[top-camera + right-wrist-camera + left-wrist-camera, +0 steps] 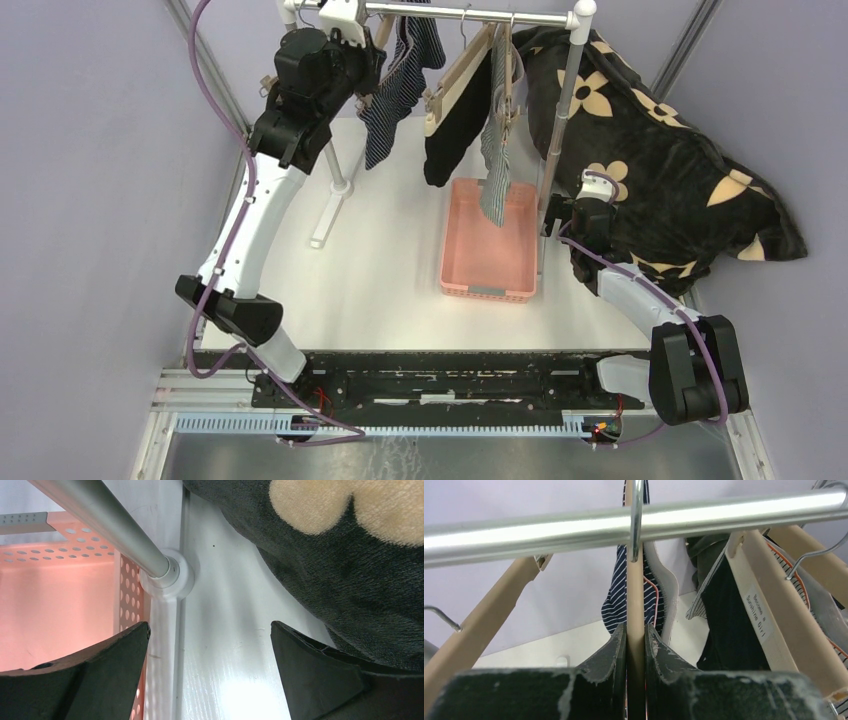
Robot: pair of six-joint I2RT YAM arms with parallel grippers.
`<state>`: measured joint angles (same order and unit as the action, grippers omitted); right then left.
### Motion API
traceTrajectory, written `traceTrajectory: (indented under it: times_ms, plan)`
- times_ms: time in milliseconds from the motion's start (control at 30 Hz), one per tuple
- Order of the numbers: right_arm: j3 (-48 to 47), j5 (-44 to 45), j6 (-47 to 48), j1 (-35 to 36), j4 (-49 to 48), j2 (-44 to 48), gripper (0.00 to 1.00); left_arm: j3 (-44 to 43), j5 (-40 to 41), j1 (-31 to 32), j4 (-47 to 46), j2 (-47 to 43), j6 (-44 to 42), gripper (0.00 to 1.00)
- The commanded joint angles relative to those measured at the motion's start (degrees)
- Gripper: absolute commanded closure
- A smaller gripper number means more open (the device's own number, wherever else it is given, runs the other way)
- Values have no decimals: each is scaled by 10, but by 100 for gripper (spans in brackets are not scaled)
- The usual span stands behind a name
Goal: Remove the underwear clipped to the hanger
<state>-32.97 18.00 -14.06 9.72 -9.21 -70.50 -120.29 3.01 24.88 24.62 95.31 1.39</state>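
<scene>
Left gripper [635, 632] pinches the beige wooden hanger [635, 590]; just beyond, navy-striped cloth underwear [616, 605], likely soft and light, best grasped at its hanging hem.

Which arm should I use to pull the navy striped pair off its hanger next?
Left arm. Its jaws clamp the wooden hanger at the rail, the navy striped pair just beyond. The right arm sits low by the rack's foot, jaws open.
</scene>
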Motion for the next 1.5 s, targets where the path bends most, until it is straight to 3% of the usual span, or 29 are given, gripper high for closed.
traceTrajectory:
  times_ms: [0, 167, 300, 433, 767, 867, 1000, 1233, 1467]
  plan:
    - [-5, 3, 4, 3, -19, 9, 0, 46, 8, 1, -54, -56, -20, 97]
    - [-6, 5, 5, 4, -16, 9, 0, 168, 13, 1, -85, -135, -11, 97]
    - [-7, 6, 5, 5, -13, 10, 0, 200, 50, 6, -69, -165, -11, 97]
    - [-8, 4, 5, 5, -7, 19, 0, 238, 37, 7, -35, -193, 1, 97]
    - [-18, -81, 0, 45, 39, 93, 0, 601, -27, 7, -73, -446, 34, 97]
    - [-35, -79, 13, 77, 68, 111, 0, 666, -47, 7, -100, -511, 52, 97]
    - [-61, -103, 20, 111, 112, 128, 0, 698, -89, 7, -93, -559, 82, 97]
    - [-161, -308, 12, 117, 188, 145, 0, 707, -280, 8, -18, -581, 137, 97]
    - [-236, -455, -20, 118, 187, 146, 0, 690, -309, 8, 91, -649, 129, 97]
